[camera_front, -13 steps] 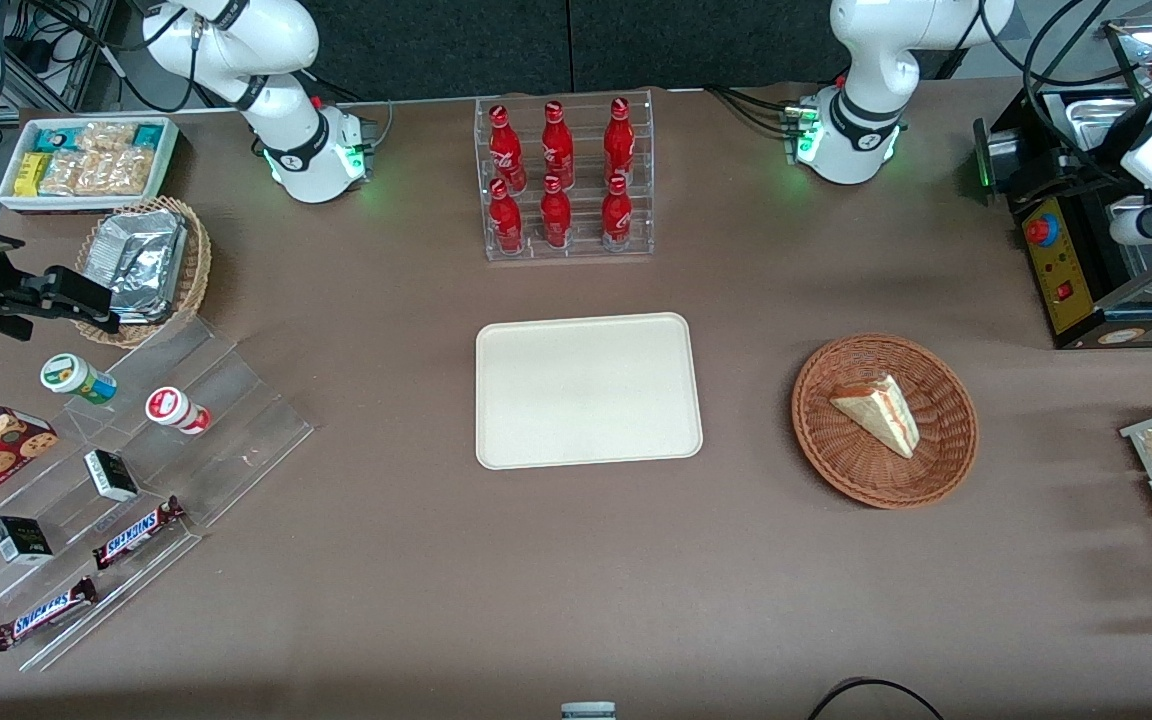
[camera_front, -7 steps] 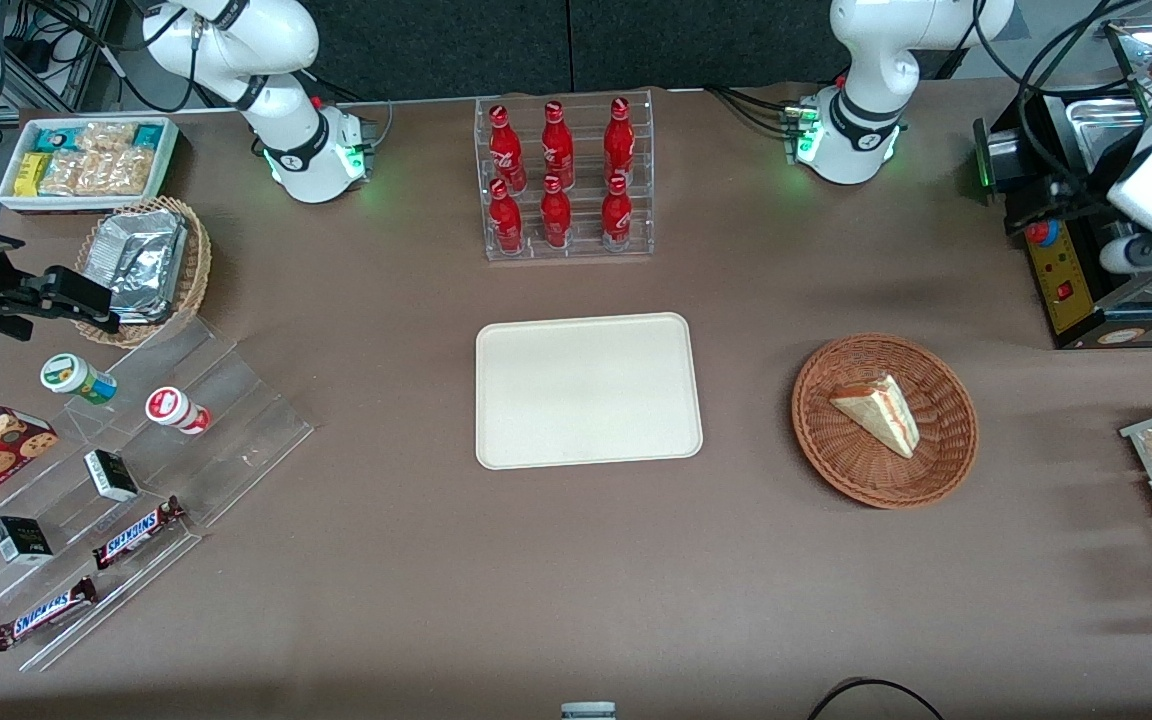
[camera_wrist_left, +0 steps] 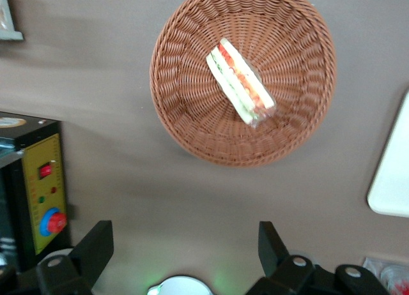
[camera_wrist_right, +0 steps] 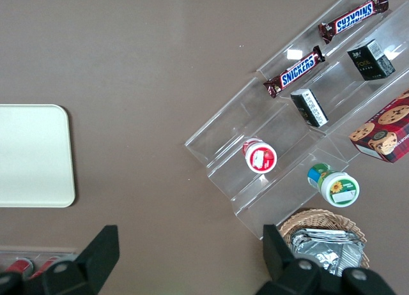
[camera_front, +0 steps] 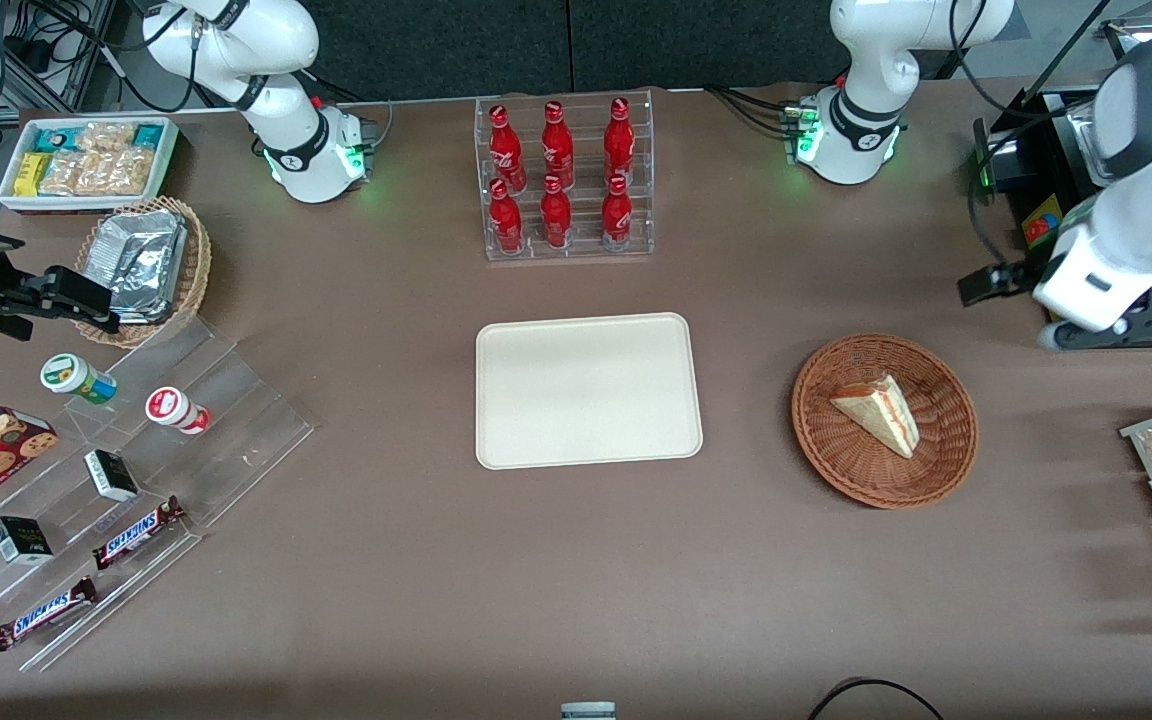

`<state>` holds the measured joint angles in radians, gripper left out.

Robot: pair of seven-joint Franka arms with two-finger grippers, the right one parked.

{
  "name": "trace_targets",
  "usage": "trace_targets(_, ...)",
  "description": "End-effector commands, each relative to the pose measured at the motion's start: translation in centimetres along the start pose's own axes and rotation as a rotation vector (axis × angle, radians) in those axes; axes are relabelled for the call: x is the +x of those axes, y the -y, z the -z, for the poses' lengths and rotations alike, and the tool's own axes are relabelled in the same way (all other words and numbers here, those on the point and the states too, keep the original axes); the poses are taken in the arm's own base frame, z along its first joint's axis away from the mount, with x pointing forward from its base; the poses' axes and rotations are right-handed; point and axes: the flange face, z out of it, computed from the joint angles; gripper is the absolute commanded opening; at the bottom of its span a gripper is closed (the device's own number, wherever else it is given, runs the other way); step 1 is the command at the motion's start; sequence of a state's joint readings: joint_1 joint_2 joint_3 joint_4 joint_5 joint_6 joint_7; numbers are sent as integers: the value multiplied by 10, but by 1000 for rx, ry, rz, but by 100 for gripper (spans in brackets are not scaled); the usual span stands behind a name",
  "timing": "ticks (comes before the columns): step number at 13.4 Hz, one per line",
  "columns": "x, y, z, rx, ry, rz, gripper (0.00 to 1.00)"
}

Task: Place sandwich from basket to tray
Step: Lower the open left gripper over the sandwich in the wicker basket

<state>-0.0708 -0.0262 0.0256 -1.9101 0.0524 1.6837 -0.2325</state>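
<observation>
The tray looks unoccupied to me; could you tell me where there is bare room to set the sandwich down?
The tray is bare all over. Bare tabletop also separates it from the basket holding the sandwich. The bottle rack stands a little beyond the tray's farther edge. The gripper, open, hovers beside the basket.

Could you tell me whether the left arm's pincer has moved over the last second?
Yes. The pincer, open, has swung from above the black machine toward the basket holding the sandwich, though it is not yet over it.

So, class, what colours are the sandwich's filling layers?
Red-orange and green on the sandwich, clearest in the left wrist view.
</observation>
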Motion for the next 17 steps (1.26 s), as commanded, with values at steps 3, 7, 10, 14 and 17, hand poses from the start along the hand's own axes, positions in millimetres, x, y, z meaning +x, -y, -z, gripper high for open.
trace_targets(3,6,-13,-67,-48,-106,214,100)
trace_targets(7,19,-31,-110,-77,-145,369,100)
trace_targets(10,32,-36,-128,-108,-190,425,100)
trace_targets(14,48,-56,-153,-152,-247,487,100)
trace_targets(17,52,-67,-167,-158,-251,493,100)
